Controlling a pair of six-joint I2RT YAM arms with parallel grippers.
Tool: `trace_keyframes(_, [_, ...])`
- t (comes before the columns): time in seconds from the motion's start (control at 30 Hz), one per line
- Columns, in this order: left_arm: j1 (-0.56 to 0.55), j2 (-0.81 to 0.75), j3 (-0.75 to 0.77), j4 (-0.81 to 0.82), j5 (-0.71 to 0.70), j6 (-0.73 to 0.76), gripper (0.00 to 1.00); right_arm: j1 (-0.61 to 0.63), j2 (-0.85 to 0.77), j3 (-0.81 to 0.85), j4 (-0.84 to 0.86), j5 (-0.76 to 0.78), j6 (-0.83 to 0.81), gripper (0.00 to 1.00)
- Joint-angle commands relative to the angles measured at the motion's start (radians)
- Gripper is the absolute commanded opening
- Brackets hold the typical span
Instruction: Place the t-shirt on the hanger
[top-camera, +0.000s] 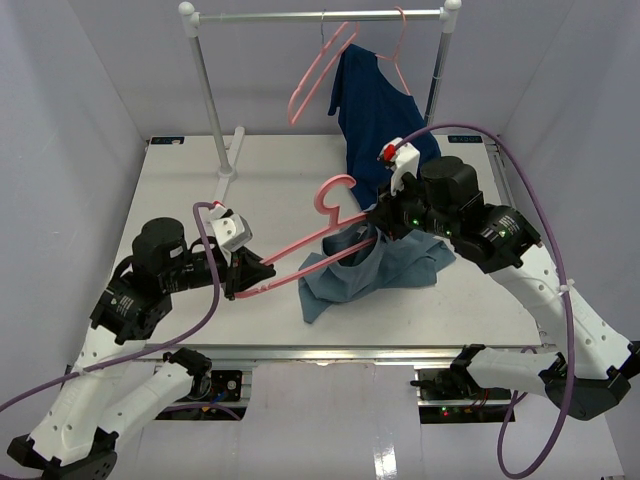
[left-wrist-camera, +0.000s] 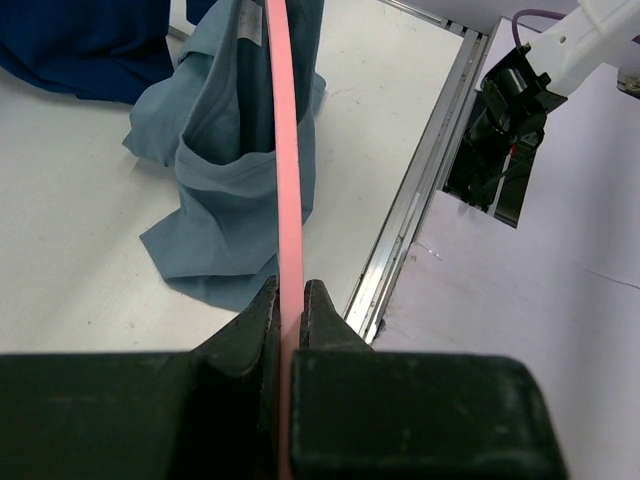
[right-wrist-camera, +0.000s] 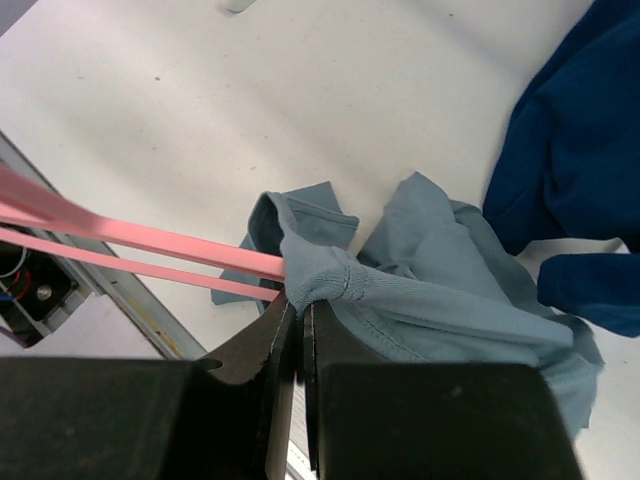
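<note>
**Now the shirt must slide onto the hanger**

Over on the left, the left claw is squeezed tight on one end of the pink hanger and holds it up off the surface. From there the hanger reaches to the right, and its far end pokes into an opening of the t-shirt. The t-shirt lies bunched on the surface, right of the middle, with one edge lifted. The right claw is pinched shut on that edge, just where the hanger goes in.

To do this step well, the left claw should hold the hanger flat and not let the thin bar twist. The right claw should pull the cloth slowly along the bar so it does not bunch up. The dark blue shirt hangs close behind, so the right arm should stay clear of it.
</note>
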Motion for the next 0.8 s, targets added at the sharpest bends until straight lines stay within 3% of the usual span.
trace_keyframes(0.0, [-0.004, 0.026, -0.016, 0.114, 0.106, 0.003, 0.00, 0.035, -0.029, 0.011, 0.109, -0.145, -0.010, 0.08])
trace_keyframes(0.27, [-0.004, 0.039, -0.095, 0.251, 0.159, -0.014, 0.00, 0.096, -0.005, 0.003, 0.155, -0.185, 0.009, 0.08])
trace_keyframes(0.57, [-0.004, 0.009, -0.222, 0.447, 0.167, -0.048, 0.00, 0.180, 0.010, -0.002, 0.194, -0.126, 0.052, 0.09])
trace_keyframes(0.6, [-0.004, -0.005, -0.243, 0.458, 0.175, -0.055, 0.00, 0.184, 0.005, -0.007, 0.196, -0.116, 0.055, 0.11])
trace_keyframes(0.73, [-0.004, -0.049, -0.309, 0.543, 0.189, -0.083, 0.00, 0.196, -0.034, -0.035, 0.217, -0.060, 0.061, 0.37])
trace_keyframes(0.77, [-0.004, -0.051, -0.318, 0.545, 0.186, -0.084, 0.00, 0.196, -0.049, -0.043, 0.221, -0.048, 0.058, 0.40])
